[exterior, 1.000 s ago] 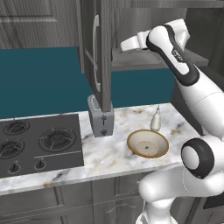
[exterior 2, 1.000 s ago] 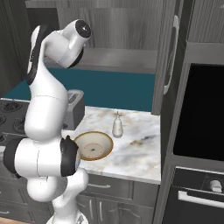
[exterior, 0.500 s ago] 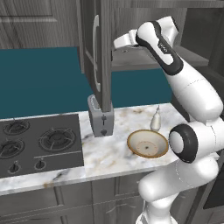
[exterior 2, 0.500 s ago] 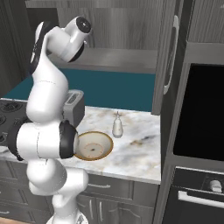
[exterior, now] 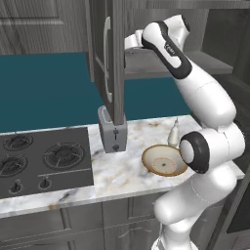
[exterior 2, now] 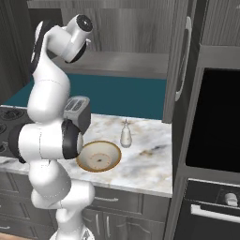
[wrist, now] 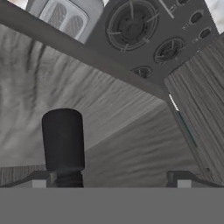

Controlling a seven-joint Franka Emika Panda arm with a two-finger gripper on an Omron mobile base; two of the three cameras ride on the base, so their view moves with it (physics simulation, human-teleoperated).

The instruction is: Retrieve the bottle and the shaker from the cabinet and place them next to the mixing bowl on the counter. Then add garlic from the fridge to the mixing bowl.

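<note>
A dark cylindrical shaker stands upright on the wooden cabinet shelf. It is just past my left fingertip, not between the two. My gripper is open and holds nothing. In the left base view my hand reaches into the cabinet, behind the open door. A pale bottle stands on the marble counter beside the tan mixing bowl. Garlic and fridge are out of view.
A grey toaster sits left of the bowl, under the open door. The black stove is further left. A second open door hangs right of the shelf, and a black oven stands at far right.
My arm has swung left and my hand has gone deeper into the cabinet. The jaws stayed open. Bottle, bowl and toaster have not moved.
</note>
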